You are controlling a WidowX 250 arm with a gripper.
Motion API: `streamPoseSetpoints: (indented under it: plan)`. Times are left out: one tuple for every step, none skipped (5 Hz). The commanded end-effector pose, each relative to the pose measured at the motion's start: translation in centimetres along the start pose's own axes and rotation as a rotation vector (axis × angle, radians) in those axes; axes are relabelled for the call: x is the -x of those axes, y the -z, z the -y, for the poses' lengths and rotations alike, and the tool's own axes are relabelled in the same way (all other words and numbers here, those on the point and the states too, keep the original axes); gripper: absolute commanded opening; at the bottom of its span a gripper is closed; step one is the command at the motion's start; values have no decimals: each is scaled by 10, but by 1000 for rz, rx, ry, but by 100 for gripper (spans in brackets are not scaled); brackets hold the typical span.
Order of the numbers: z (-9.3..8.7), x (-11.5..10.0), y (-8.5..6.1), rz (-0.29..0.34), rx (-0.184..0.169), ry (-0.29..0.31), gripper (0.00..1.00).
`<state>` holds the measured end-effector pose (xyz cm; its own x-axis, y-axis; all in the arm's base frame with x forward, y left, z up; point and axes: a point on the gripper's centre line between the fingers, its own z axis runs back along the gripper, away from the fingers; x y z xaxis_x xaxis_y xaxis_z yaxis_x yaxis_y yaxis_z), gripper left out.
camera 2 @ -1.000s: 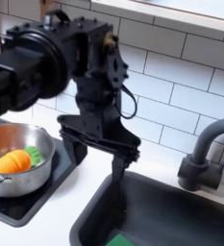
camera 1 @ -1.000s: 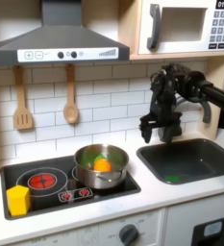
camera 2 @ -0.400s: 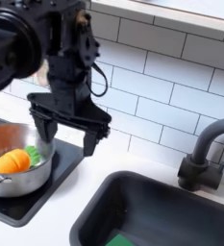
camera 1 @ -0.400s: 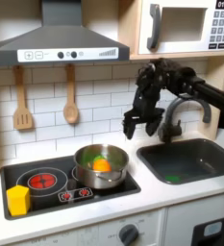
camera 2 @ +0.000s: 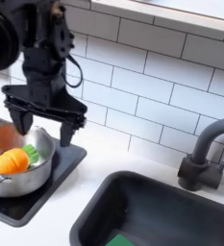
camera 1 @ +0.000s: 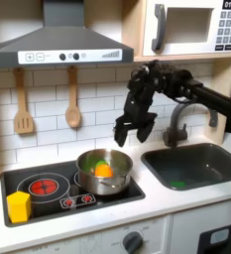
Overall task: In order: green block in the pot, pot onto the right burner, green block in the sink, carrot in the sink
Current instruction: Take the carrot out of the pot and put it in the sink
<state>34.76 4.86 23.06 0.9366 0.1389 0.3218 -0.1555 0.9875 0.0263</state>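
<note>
Plastic, by its even colour: the carrot looks light and rigid, a small orange piece lying on the floor of the pot. In the second exterior view it lies on its side with a bit of green at one end, resting against the pot's near wall. It should weigh almost nothing, but its rounded, tapered body may roll or squirt out of a pinch. The thick middle, taken across the short width, looks like the safest hold, with the fingers coming straight down inside the rim. The pot is shiny steel with low walls and probably slides easily on the dark stovetop, so a sideways nudge on the rim could shift it.

Above and just to the first exterior view's right of the pot hangs the end effector, its two fingers spread wide with nothing between them. In the second exterior view it hangs over the pot's far rim, clear of the carrot.

Further to the first exterior view's right, the sink is set into the white counter. The green block lies on the basin floor, a small hard cube, already delivered.
</note>
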Motion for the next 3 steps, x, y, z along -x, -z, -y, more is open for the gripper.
streamPoseSetpoints:
  plan:
    - [-29, 3, 8, -26, -32, -71, 100]
    - [-40, 2, 8, -18, -44, -71, 100]
    - [-54, 3, 13, -31, -61, -83, 100]
